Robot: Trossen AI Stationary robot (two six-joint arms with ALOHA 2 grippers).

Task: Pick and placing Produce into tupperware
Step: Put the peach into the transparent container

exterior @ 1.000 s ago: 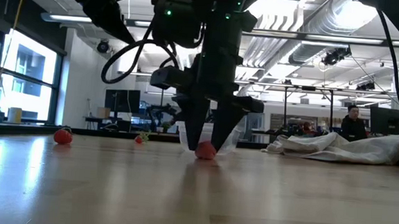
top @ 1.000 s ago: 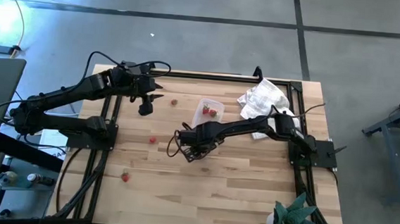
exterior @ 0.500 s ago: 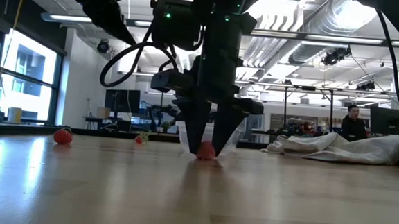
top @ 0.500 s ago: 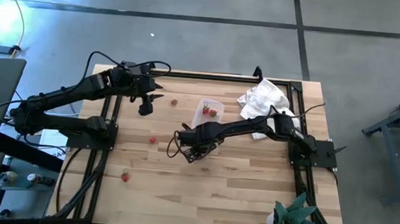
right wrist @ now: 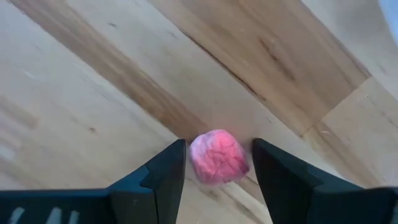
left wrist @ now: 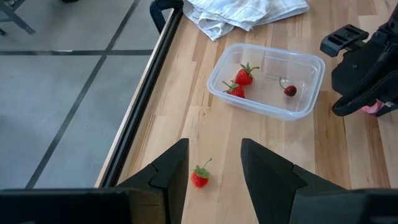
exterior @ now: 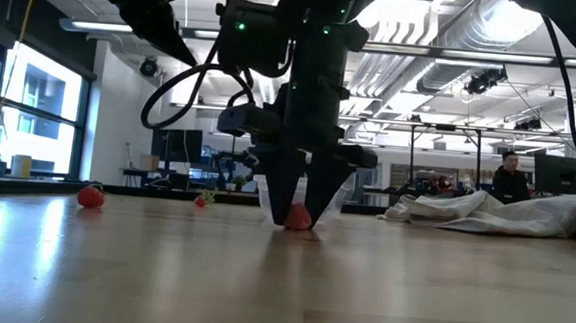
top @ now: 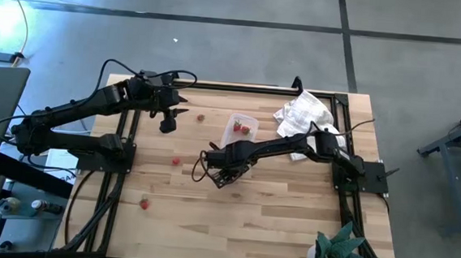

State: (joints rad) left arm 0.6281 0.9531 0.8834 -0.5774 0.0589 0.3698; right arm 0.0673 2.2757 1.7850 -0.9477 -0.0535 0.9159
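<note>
My right gripper point(exterior: 298, 210) points straight down near the table's middle, open. Its fingertips are down at the wood on either side of a small pink-red piece of produce point(right wrist: 217, 158), with narrow gaps showing. The clear tupperware point(top: 241, 128) stands just beyond it. It holds two strawberries point(left wrist: 242, 78) and a dark cherry point(left wrist: 290, 91). My left gripper point(left wrist: 214, 143) hangs open above the far left of the table, tilted down over a loose strawberry point(left wrist: 199, 177) lying on the wood.
More strawberries lie loose on the left half point(top: 176, 161) and near the front left point(top: 145, 204). A crumpled white cloth point(top: 303, 114) sits at the far right. A green plant point(top: 337, 250) stands at the near right corner. A black frame rail point(left wrist: 143, 99) edges the table.
</note>
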